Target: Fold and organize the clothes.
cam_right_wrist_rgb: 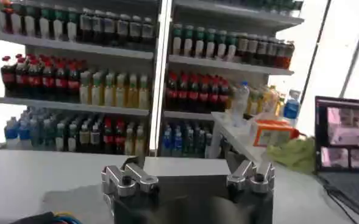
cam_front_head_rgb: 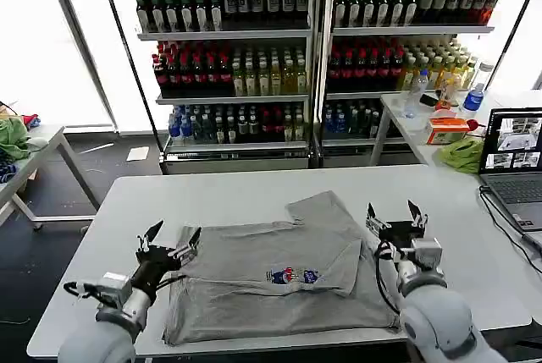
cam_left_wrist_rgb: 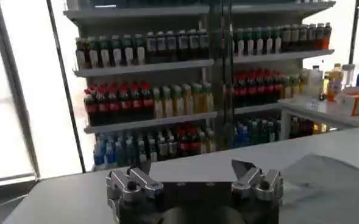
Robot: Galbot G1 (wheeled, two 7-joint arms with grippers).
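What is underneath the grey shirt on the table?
The grey shirt lies partly folded, flat on the white table, one flap doubled over its own fabric. Whatever lies beneath is covered. The open left gripper and right gripper hover at its sides.

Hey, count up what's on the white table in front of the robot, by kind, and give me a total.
Grey shirt: 1
Grippers above the table: 2, left gripper and right gripper, both open
Total: 3
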